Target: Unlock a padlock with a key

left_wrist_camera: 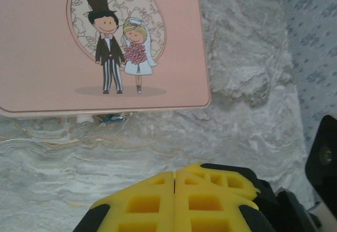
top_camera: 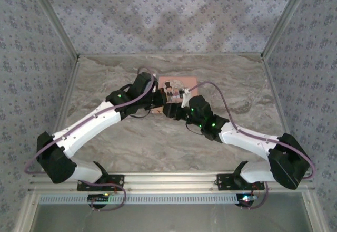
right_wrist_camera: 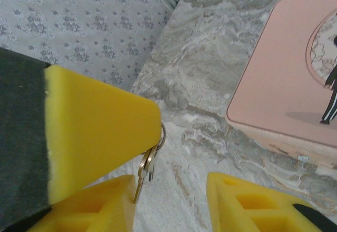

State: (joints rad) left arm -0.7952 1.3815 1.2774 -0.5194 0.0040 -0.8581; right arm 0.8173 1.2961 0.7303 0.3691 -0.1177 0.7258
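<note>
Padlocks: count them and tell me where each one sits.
1. The padlock peeks out under the near edge of the pink tin, mostly covered by it; more could be hidden behind the tin.

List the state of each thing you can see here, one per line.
left gripper: shut, pinching the key's ring at its tip.
right gripper: open, holding nothing.
key: dangling on its ring, not in the padlock.
padlock: at the pink tin's front edge, mostly hidden; locked or not, cannot tell.
pink tin: lid shut, lying flat.
</note>
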